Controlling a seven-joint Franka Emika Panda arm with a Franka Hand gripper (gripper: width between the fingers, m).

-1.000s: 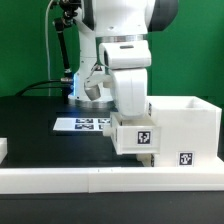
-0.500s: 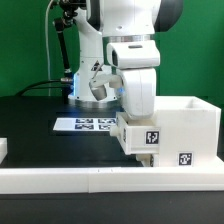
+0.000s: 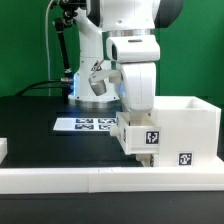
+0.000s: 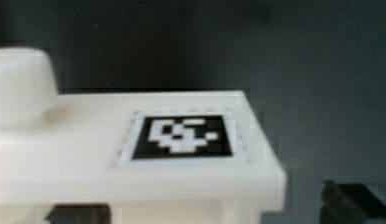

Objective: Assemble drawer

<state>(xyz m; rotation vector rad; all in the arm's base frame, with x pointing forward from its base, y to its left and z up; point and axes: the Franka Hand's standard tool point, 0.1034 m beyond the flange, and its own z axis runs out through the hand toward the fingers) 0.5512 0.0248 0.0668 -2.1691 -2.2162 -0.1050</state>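
Against the tall casing [image 3: 185,130], at its nine o'clock side by the white rail [image 3: 110,178], sits a tagged tray [image 3: 140,137]; gripper [image 3: 135,112] directly above, its opening hidden, cannot tell.

No readable text, brand names or numbers anywhere. Only signs are a warning triangle on the robot's arm and black-and-white square marker tags: some on the small tray [image 3: 139,137], one also seen close up in the wrist view [image 4: 183,137]; one on the casing [image 3: 186,157]; two rows on the marker board [image 3: 85,124].
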